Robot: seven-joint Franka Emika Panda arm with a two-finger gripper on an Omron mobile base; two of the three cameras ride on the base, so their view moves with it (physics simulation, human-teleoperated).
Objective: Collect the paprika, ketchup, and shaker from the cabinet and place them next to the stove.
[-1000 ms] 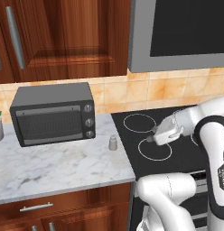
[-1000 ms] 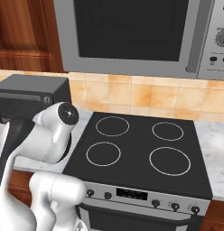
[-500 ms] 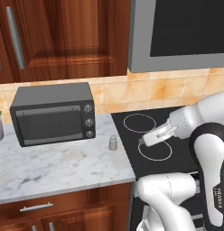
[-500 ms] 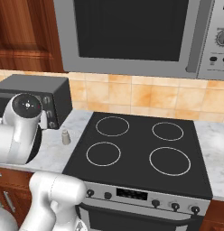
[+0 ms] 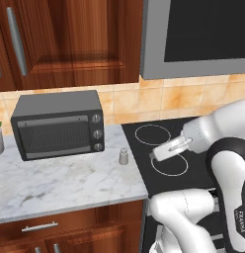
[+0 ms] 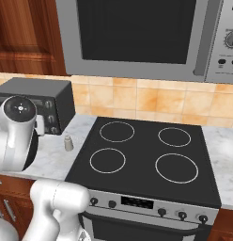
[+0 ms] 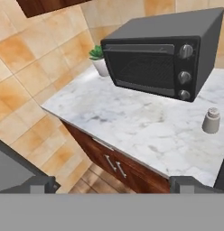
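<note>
The shaker (image 5: 123, 156) is small and white-grey with a grey top. It stands upright on the marble counter just left of the stove (image 5: 166, 132), and shows as well in the right base view (image 6: 68, 143) and at the right edge of the hand view (image 7: 211, 120). My gripper (image 5: 156, 155) hangs in the air in front of the counter, left of the shaker and apart from it. In the hand view its fingertips (image 7: 42, 184) stand wide apart, open, with nothing between them. The reddish-brown wall cabinet (image 5: 77, 42) above the counter has its doors shut. Paprika and ketchup are out of view.
A black toaster oven (image 5: 58, 123) sits on the counter behind and left of the shaker. A small potted plant (image 7: 100, 61) stands beyond it near the wall. A microwave (image 6: 137, 35) hangs over the stove. The marble counter (image 5: 60, 183) has bare room in front.
The arm has swung left, carrying the hand along in front of the counter. The shaker has not moved and the gripper stays open.
</note>
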